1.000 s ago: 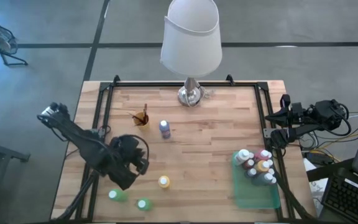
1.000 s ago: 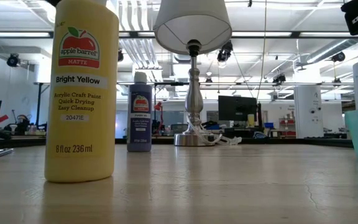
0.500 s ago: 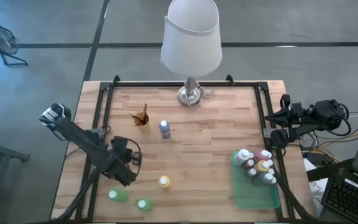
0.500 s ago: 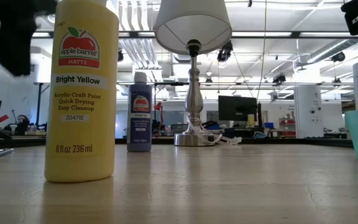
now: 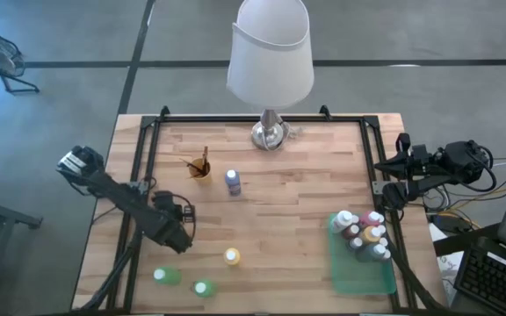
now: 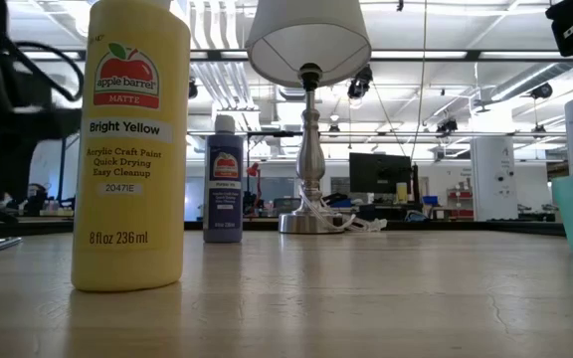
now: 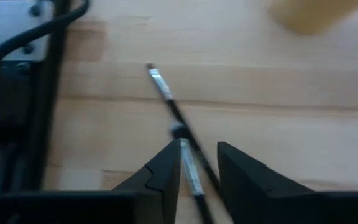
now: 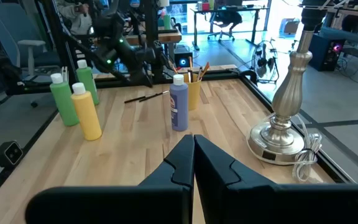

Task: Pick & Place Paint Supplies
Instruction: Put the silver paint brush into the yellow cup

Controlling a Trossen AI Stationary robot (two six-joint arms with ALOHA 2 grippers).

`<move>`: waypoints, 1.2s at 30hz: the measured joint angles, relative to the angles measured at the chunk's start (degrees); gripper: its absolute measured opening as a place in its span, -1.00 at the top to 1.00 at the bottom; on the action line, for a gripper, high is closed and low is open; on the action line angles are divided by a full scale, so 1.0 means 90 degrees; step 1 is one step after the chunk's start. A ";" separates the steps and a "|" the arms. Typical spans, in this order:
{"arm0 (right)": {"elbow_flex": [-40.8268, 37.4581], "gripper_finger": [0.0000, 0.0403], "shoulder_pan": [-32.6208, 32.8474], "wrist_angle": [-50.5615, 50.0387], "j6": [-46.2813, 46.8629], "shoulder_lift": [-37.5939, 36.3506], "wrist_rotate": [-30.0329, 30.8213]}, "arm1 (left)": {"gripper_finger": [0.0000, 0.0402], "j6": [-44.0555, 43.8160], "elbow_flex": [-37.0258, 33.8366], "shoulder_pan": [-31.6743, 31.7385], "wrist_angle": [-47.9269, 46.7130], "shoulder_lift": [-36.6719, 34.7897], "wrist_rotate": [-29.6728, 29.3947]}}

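Note:
Two thin dark paintbrushes (image 7: 174, 118) lie on the wood near the table's left edge, also seen in the right wrist view as paintbrushes (image 8: 145, 96). My left gripper (image 7: 199, 149) is low over them, open, with a finger on each side. A yellow bottle (image 5: 232, 256), two green bottles (image 5: 167, 276) and a purple-blue bottle (image 5: 233, 182) stand upright on the table. A yellow cup (image 5: 201, 167) holds more brushes. My right gripper (image 8: 193, 144) waits shut, raised over the table's right edge. My left gripper comes at the two brushes slanting down from above, one finger (image 7: 166, 171) on either side of their shafts (image 7: 191, 168), which lie flat on the table. I cannot tell whether the fingers touch the brushes.
A flat green tray (image 5: 363, 279) at the near right holds several white-capped bottles. A lamp with a white shade stands on its metal base (image 5: 269, 133) at the far middle. A black frame rail (image 7: 48, 93) runs along the table's left edge, close to my left gripper.
My left gripper has come down toward the table and a little toward its left edge, rolling its wrist on the way. It now shows at the left of the low view. The bottles and the right arm have kept still.

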 joint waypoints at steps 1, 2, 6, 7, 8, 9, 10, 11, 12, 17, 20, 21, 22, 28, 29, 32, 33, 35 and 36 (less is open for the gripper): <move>-0.0002 0.96 0.0002 0.0000 0.0000 0.0001 -0.0002 | 0.40 -0.0007 -0.0077 0.0068 0.0004 0.0000 0.0138; 0.0000 0.96 0.0000 0.0000 -0.0002 -0.0001 -0.0002 | 0.36 -0.0016 -0.0152 0.0143 -0.0005 0.0000 0.0276; 0.0000 0.96 0.0001 0.0000 0.0000 -0.0001 -0.0002 | 0.14 -0.0117 -0.0392 0.0413 0.0005 0.0000 0.0444; -0.0002 0.96 0.0001 0.0000 0.0000 -0.0001 -0.0001 | 0.10 -0.0120 -0.0415 0.0468 0.0022 0.0000 0.0395; -0.0002 0.96 0.0002 0.0000 0.0000 -0.0001 -0.0001 | 0.06 -0.0122 -0.0429 0.0517 0.0052 0.0000 0.0287; 0.0000 0.96 0.0000 0.0000 -0.0001 0.0000 -0.0001 | 0.02 -0.0120 -0.0432 0.0560 0.0080 0.0000 0.0147; -0.0002 0.96 0.0001 0.0000 0.0000 0.0000 -0.0001 | 0.00 -0.0096 -0.0440 0.0598 0.0125 -0.0003 -0.0018; -0.0001 0.96 0.0002 0.0000 0.0000 -0.0001 -0.0002 | -0.02 -0.0043 -0.0443 0.0632 0.0167 -0.0005 -0.0176; -0.0001 0.96 0.0000 0.0000 -0.0001 -0.0001 -0.0001 | -0.03 -0.0013 -0.0444 0.0671 0.0207 -0.0005 -0.0312; 0.0000 0.96 0.0002 0.0000 0.0000 0.0001 -0.0001 | -0.02 -0.0014 -0.0518 0.0869 0.0215 -0.0005 -0.0424; -0.0002 0.96 0.0000 0.0000 -0.0001 0.0000 -0.0001 | -0.01 -0.0166 -0.0687 0.0978 0.0355 -0.0005 -0.0436; -0.0002 0.96 0.0000 0.0000 0.0000 0.0001 -0.0002 | -0.01 -0.0214 -0.0770 0.1013 0.0485 -0.0005 -0.0443; 0.0000 0.96 0.0000 0.0000 -0.0002 -0.0001 0.0000 | -0.01 -0.0225 -0.0860 0.1050 0.0656 -0.0005 -0.0462; 0.0000 0.96 0.0001 0.0000 0.0000 0.0000 -0.0002 | -0.01 -0.0297 -0.1374 0.1296 0.1280 -0.0005 -0.0596; -0.0001 0.96 0.0001 0.0000 -0.0001 0.0000 -0.0001 | -0.01 -0.0300 -0.1439 0.1355 0.1286 -0.0005 -0.0587; 0.0000 0.96 0.0000 0.0000 0.0000 0.0001 0.0000 | -0.01 -0.0307 -0.1604 0.1516 0.1360 -0.0005 -0.0562; 0.0000 0.96 0.0000 0.0000 -0.0002 0.0001 -0.0002 | -0.01 -0.0310 -0.1650 0.1566 0.1388 -0.0005 -0.0560; 0.0000 0.96 0.0002 0.0000 0.0000 -0.0001 -0.0002 | -0.01 -0.0310 -0.1712 0.1644 0.1448 -0.0007 -0.0584; -0.0002 0.96 0.0000 0.0000 0.0000 -0.0001 0.0000 | -0.01 -0.0310 -0.1739 0.1677 0.1488 -0.0010 -0.0592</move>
